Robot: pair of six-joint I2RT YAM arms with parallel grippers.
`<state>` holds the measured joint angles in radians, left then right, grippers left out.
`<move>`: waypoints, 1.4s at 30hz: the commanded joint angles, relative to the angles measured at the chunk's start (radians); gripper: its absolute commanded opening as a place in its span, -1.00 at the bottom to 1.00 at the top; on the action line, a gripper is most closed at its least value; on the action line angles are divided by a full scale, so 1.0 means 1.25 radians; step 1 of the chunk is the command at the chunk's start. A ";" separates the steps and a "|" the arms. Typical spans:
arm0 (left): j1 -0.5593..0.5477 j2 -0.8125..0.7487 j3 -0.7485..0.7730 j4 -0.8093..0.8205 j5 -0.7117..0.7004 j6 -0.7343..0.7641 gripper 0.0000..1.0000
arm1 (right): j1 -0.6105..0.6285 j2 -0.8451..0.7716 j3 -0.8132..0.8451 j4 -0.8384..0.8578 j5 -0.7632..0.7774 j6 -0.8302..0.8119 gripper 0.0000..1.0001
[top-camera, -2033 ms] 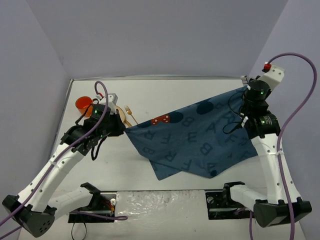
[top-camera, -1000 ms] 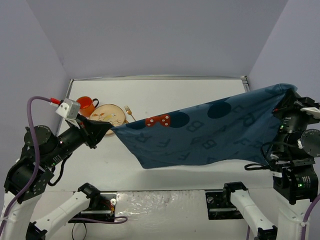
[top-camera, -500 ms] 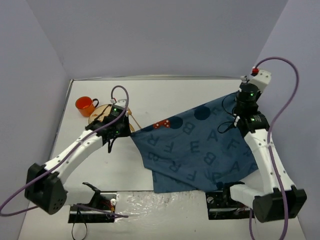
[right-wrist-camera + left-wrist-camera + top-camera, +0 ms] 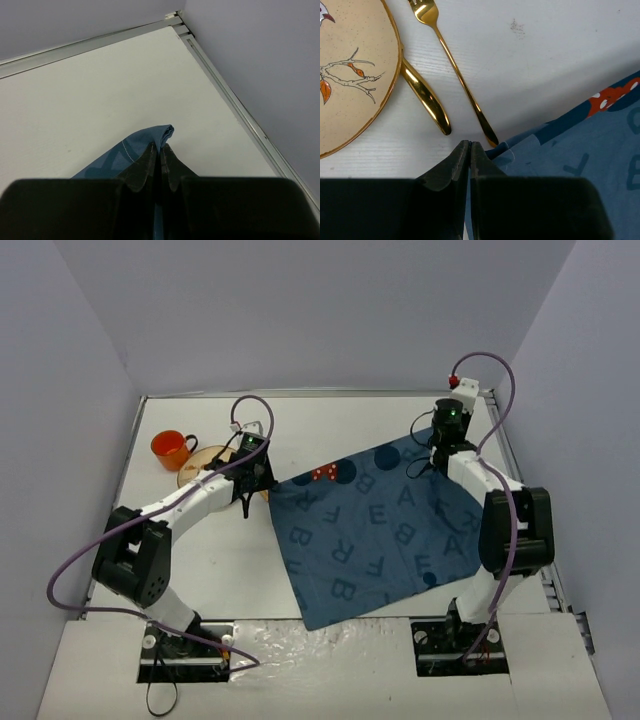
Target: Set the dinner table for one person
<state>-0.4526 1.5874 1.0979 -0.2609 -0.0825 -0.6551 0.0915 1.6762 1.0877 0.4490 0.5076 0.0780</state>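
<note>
Enclosing white dinner table [image 4: 330, 425], lilac walls [image 4: 300, 310].

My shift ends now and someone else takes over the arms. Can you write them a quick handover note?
Left gripper: shut on the left corner of the cloth, right by the handle end of the fork.
Right gripper: shut on its far right corner.
The cloth is stretched between the grippers, its far edge still off the table, right of centre.
The plate, fork, second gold utensil and orange cup sit far left, beside the cloth.
Under way: cloth being laid out.
Left to do: lower and release the corners, then probably move plate, cutlery and cup onto it.
</note>
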 commanded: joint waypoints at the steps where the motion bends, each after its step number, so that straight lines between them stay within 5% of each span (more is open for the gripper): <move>1: 0.001 -0.022 0.021 0.046 -0.024 -0.055 -1.00 | -0.015 0.094 0.104 0.182 -0.035 -0.090 -1.00; 27: -0.007 0.009 -0.007 0.068 -0.019 -0.156 -1.00 | -0.047 0.507 0.556 0.171 -0.258 -0.229 -0.97; 29: -0.007 0.019 -0.008 0.078 -0.015 -0.161 -0.97 | -0.046 0.530 0.585 0.146 -0.272 -0.237 -0.83; 34: -0.009 0.035 0.009 0.078 -0.006 -0.160 -0.58 | -0.049 0.553 0.631 0.111 -0.264 -0.257 -0.01; 42: -0.020 -0.018 0.052 0.039 -0.021 -0.115 0.04 | -0.054 0.406 0.573 0.038 -0.240 -0.201 0.53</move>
<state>-0.4666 1.6539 1.0809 -0.2040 -0.0839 -0.8359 0.0376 2.3792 1.8048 0.4941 0.1789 -0.2210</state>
